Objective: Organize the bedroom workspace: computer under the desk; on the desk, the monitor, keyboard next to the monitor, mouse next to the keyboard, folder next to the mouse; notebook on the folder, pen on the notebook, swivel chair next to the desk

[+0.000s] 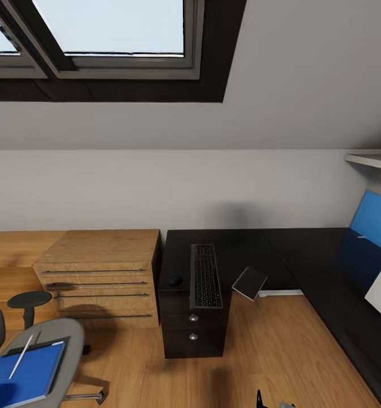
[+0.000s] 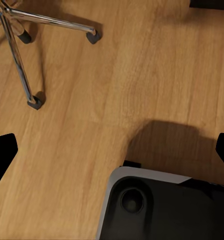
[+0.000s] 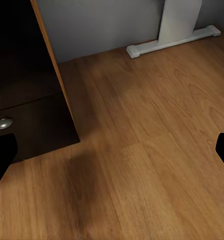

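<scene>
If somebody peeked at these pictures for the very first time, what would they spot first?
Probably the bright blue folder lying on the grey swivel chair in the lower left corner of the head view, with a thin pale pen on top of it. Next comes the glossy black desk against the wall, where the keyboard lies lengthwise with the small mouse just beside it.
</scene>
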You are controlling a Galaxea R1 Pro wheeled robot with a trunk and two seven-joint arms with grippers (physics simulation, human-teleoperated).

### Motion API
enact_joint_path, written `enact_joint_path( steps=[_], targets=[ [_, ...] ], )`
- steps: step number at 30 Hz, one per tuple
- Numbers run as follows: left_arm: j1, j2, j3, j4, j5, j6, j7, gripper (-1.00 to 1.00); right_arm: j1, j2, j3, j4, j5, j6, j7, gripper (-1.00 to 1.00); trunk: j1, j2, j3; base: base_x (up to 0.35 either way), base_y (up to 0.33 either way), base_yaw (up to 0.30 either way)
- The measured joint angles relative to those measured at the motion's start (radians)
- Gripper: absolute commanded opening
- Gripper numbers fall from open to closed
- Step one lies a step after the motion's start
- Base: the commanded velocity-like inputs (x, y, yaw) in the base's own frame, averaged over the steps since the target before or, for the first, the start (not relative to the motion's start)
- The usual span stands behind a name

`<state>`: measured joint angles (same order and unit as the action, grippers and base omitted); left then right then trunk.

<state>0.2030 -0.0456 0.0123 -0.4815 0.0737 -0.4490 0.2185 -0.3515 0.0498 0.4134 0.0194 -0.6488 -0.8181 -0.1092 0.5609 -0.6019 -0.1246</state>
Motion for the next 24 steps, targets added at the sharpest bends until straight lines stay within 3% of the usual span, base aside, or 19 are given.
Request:
enact_joint_path(
  steps=[24],
  targets=[
    [0.000,-0.001,0.000,0.002,-0.001,0.000,0.000,1.00,0.000,0.000,0.000,0.000,0.000,0.000,0.000,1.00,-0.092,0.169,0.076,0.000,0.000,0.000]
  ],
)
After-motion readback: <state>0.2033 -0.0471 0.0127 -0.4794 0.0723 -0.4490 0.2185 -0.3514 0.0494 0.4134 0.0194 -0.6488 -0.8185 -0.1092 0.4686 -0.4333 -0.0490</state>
